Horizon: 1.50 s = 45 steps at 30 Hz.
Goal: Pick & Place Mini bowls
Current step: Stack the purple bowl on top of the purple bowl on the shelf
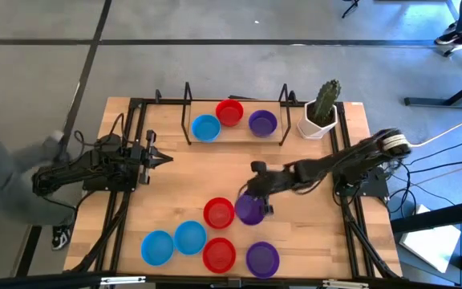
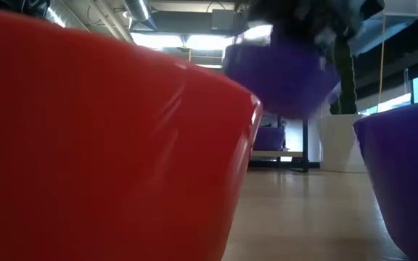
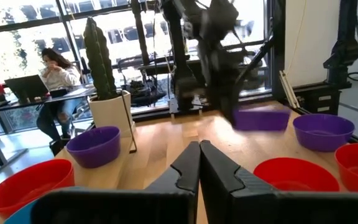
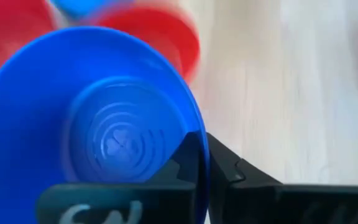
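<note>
My right gripper point(image 1: 255, 197) is over the middle of the table, shut on a purple mini bowl point(image 1: 249, 209), which hangs in the air in the low view point(image 2: 281, 72). My left gripper point(image 1: 169, 160) waits shut at the table's left side point(image 3: 199, 163). Loose bowls rest on their bases on the near part of the table: a red one point(image 1: 219, 213), two blue ones point(image 1: 189, 237) point(image 1: 157, 247), another red one point(image 1: 219, 255) and a purple one point(image 1: 262, 259). A rack at the far edge holds a blue point(image 1: 205, 128), a red point(image 1: 229, 112) and a purple bowl point(image 1: 262, 123). My right gripper pinches the bowl's rim point(image 4: 199, 146), one finger inside the bowl and one outside its wall. The fingers come from above, slanting from the table's right. The bowl is lifted clear of the table and tilted, with its hollow facing the wrist camera.
A white pot with a cactus point(image 1: 321, 112) stands at the far right corner beside the rack's black frame point(image 1: 285, 103). Bare wood lies between the rack and the loose bowls. A person sits at a desk point(image 3: 55, 74) in the room beyond.
</note>
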Motion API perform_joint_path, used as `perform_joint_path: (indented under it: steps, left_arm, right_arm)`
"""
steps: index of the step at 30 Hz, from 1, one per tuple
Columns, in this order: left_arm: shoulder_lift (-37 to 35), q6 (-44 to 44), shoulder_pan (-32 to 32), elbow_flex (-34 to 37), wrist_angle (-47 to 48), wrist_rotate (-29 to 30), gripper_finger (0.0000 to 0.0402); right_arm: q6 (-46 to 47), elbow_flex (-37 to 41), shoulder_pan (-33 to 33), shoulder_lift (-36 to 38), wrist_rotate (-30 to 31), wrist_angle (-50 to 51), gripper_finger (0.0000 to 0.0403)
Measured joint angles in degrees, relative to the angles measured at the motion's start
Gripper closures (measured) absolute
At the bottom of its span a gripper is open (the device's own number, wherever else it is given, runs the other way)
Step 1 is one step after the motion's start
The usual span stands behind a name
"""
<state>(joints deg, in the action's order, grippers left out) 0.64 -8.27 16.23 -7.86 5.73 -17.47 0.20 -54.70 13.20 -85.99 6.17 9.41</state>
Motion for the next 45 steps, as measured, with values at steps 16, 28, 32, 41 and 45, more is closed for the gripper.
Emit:
perform_joint_path:
  steps: [16,28,32,41,45]
  left_arm:
    - [-0.01,0.02,-0.01,0.0,0.1,0.02,0.0397]
    - [0.0,0.02,0.0,0.0,0.08,0.42,0.0399]
    - [-0.02,0.02,0.0,0.0,0.07,2.56,0.0396]
    - [-0.01,0.02,-0.01,0.0,0.29,2.74,0.0391]
    - [0.0,0.02,0.0,0.0,0.29,2.69,0.0391]
  right_arm:
    - [2.57,37.09,-12.18,26.99,-13.81,-41.1,0.0397]
    - [0.59,31.99,-14.17,27.95,-7.77,-43.09,0.0397]
    - [-4.14,14.88,-14.34,24.84,2.48,-21.69,0.0397]
    - [-2.73,-23.36,-26.65,8.59,18.59,26.41,0.0398]
    - [-1.89,-31.59,-34.17,1.62,13.77,35.97,0.0398]
